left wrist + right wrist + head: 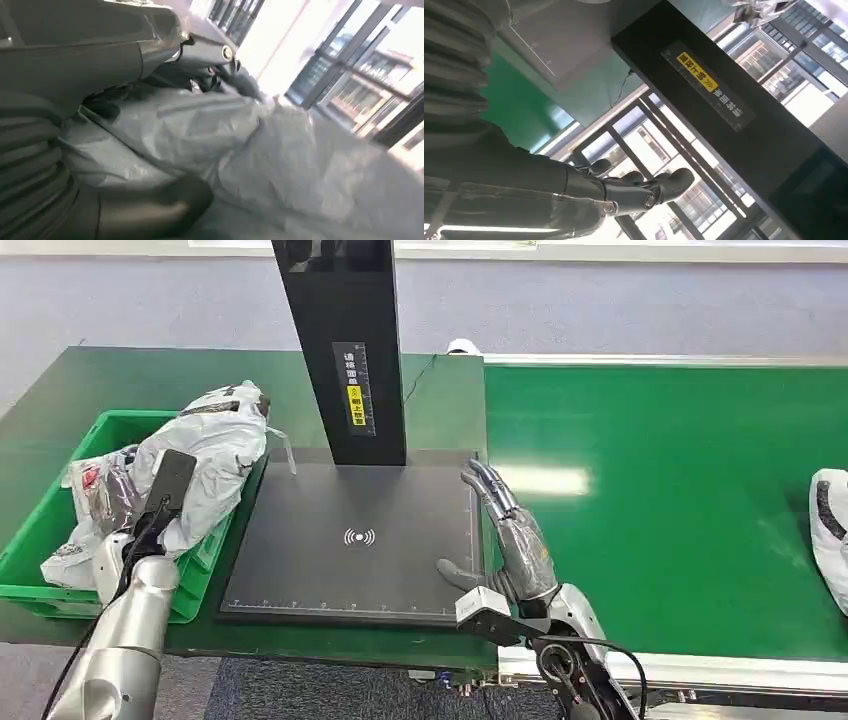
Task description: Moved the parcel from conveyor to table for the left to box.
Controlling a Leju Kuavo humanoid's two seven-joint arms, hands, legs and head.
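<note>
Right now your decision turns on the parcel (832, 535) at the right edge of the head view, lying on the green conveyor belt (660, 500) and partly cut off by the frame. It sits well to the right of the right hand (503, 535), which hovers near the centre of the frame over the right margin of the black scanning pad (350, 540). That hand's fingers are extended and spread, holding nothing; the right wrist view (624, 192) agrees, showing them loosely open against the windows. The parcel's long axis looks to run roughly top to bottom in the frame, though you see too little of it to be sure. The right hand is plainly the nearer one, so you should expect a reach across the belt toward the right of the frame.

At the left of the head view, the left hand (165, 490) rests on a white-grey bagged parcel (215, 455) heaped at the top of the green crate (40, 530). The left wrist view shows its fingers (165, 205) pressed against crumpled grey plastic (280, 160), but you cannot tell whether they grip it or merely touch it. The crate holds several bagged parcels, piled above its rim, with the topmost leaning over the edge nearest the pad.
</note>
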